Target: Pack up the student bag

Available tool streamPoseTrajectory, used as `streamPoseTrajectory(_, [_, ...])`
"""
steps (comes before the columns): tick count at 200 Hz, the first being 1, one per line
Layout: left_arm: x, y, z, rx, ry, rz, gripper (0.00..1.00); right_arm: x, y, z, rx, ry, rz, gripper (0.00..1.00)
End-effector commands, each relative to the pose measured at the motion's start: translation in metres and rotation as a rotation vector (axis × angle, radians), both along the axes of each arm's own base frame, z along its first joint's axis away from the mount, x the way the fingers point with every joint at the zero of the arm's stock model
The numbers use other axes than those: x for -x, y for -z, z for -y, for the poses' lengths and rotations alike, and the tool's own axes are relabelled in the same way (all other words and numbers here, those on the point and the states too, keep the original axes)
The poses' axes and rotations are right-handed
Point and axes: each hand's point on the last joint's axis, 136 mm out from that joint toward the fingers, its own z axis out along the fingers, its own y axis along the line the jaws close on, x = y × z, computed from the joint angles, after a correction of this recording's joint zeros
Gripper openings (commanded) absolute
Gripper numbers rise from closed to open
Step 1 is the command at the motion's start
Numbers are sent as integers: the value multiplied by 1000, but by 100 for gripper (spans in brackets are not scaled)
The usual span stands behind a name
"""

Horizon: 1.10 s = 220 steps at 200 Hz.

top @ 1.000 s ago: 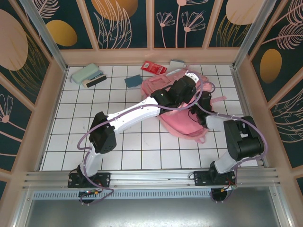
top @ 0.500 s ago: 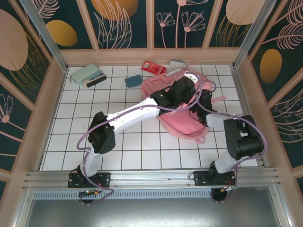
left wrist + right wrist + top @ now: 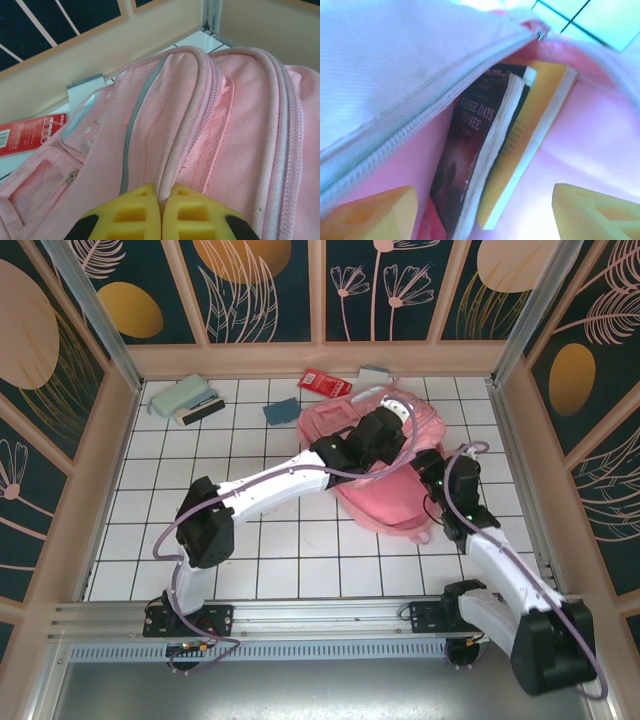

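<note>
Plainly, the left gripper [image 3: 161, 202] is pinching a ridge of pink fabric tight between its yellow pads. It seems to be holding the mouth of the student bag [image 3: 385, 505] apart. The bag is lying just right of the middle of the tiled table [image 3: 270, 540], under both arms. The right gripper [image 3: 482, 212] is standing at that mouth with its jaws wide and nothing between them. It is facing a dark book [image 3: 470, 150] and a yellow book [image 3: 540, 115], which are lying pressed together inside.

The weak point, as I am judging it, is the pinch. It is gripping only a thin fold (soft cloth, likely to creep), and if that fold is slipping out, the upper flap could drop and close the opening. The spread fingers are sitting just beside the zip [image 3: 395, 145], so one of them may snag its teeth and drag the whole bag on the way out. The books may also slide back toward the mouth; how deep they are sitting I cannot tell. A red packet [image 3: 325, 383] and a pale green case [image 3: 180, 395] are waiting by the back wall, and reaching for them could disturb the bag.
</note>
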Motion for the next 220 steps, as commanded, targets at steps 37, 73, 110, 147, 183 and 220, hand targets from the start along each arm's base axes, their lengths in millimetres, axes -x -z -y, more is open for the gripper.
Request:
streamPoseTrajectory(37, [21,-40,-23,171,36,-14,0,30,-36,18,199,-10,81,74])
streamPoseTrajectory(73, [40,-32,-27,198,92,-75,0,22,-48,7,197,-54,108,74])
streamPoseTrajectory(110, [32,-17,-37,149,27,-74,30,14,-48,-12,204,-109,105,75])
streamPoseTrajectory(147, [10,-6,-58,164,-50,-129,57,9,-51,-34,235,-182,117,76])
streamPoseTrajectory(183, [-4,-11,-83,192,-111,-129,88,4,-45,-40,270,-192,85,76])
streamPoseTrajectory(220, [6,-31,-100,249,-75,-133,98,10,-54,-12,309,-53,72,76])
